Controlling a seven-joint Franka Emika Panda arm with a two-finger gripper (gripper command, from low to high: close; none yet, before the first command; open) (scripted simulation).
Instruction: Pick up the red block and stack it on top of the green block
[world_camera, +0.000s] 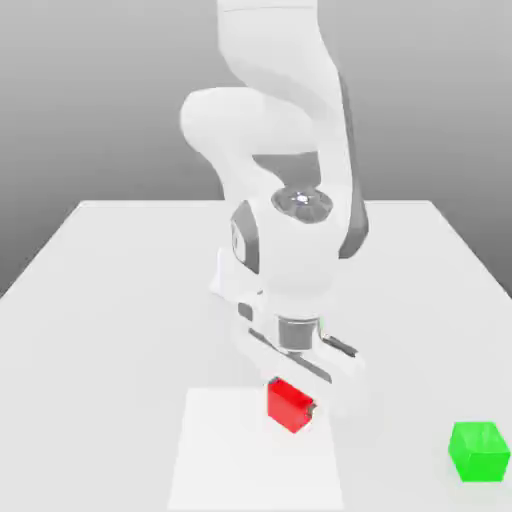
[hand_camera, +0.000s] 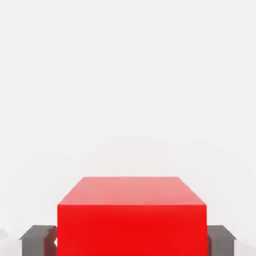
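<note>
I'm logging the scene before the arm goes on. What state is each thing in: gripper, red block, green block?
Gripper: closed on the red block, one finger at each of two opposite sides.
Red block: held between the fingers, not on the green block.
Green block: upright on the table, nothing on top, apart from the red block, toward the exterior view's right.

No legible text, label, brand, number or sign found — neither in the exterior view nor in the hand view. No readable marking of any kind to record.
</note>
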